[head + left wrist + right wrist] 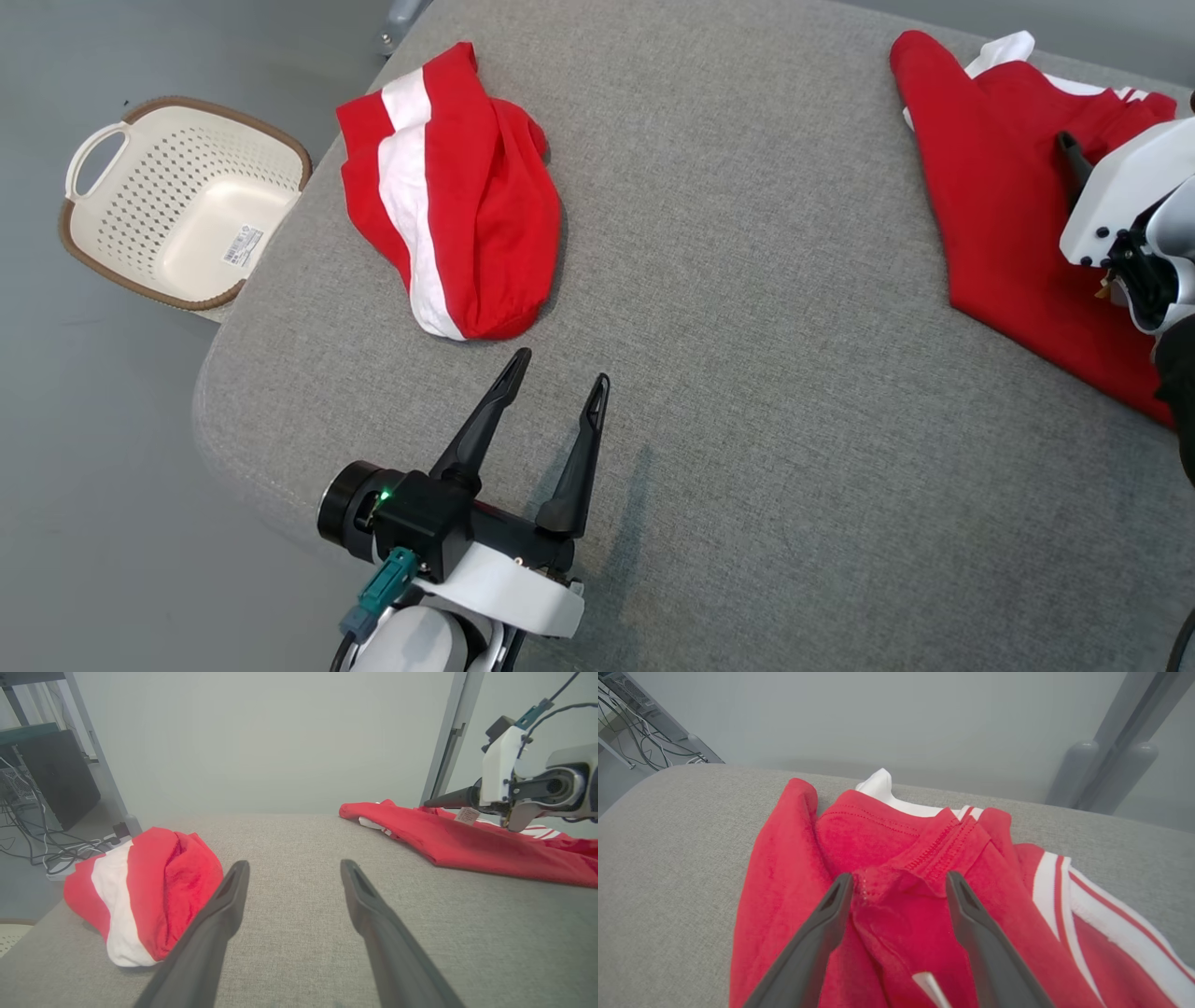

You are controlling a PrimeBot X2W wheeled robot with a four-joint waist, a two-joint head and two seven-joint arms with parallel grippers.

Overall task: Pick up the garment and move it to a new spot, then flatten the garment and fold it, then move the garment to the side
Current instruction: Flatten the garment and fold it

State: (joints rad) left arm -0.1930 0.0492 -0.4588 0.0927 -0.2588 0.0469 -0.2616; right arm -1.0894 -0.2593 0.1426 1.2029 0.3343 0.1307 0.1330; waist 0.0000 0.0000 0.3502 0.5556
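While left gripper [294, 863] and right gripper [899, 877] were spread open, the garment [784, 896] was laid lengthwise under the right, tip pointed ahead.

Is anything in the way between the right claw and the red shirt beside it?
No, nothing visible. The right claw is open right at the red shirt, its fingers either side of a bunched fold.

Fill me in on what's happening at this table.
The robot's right gripper is open over a red shirt at the right end of the grey table, fingers either side of a raised fold near the neckline, not shut on it. Its left gripper hangs open above bare table, just short of a bunched red-and-white garment. A pale basket sits on the floor to the left.
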